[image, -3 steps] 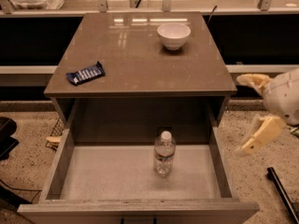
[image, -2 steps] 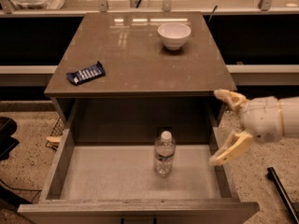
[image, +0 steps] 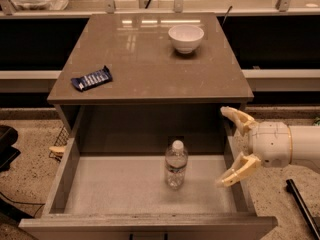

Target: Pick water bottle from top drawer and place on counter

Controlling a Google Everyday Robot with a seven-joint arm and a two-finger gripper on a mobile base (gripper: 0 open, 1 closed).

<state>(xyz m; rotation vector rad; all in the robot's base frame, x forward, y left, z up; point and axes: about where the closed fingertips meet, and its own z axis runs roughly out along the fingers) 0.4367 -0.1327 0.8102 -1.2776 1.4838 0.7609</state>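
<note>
The water bottle [image: 176,165], clear with a white cap, stands upright on the pale floor near the middle of the open top drawer [image: 57,180]. My gripper [image: 226,147] comes in from the right, over the drawer's right wall, to the right of the bottle and apart from it. Its two cream fingers [image: 238,170] are spread wide and hold nothing. The counter [image: 145,59] is the brown-grey slab above the drawer.
A white bowl [image: 186,37] sits at the counter's back right. A dark blue snack packet [image: 91,78] lies at the counter's left edge. A shelf rail runs behind the cabinet. A dark rod [image: 302,207] lies on the speckled floor at the right.
My gripper has moved left from beyond the cabinet's right side to above the drawer's right wall, closer to the bottle. The bottle, bowl and packet have not moved.
</note>
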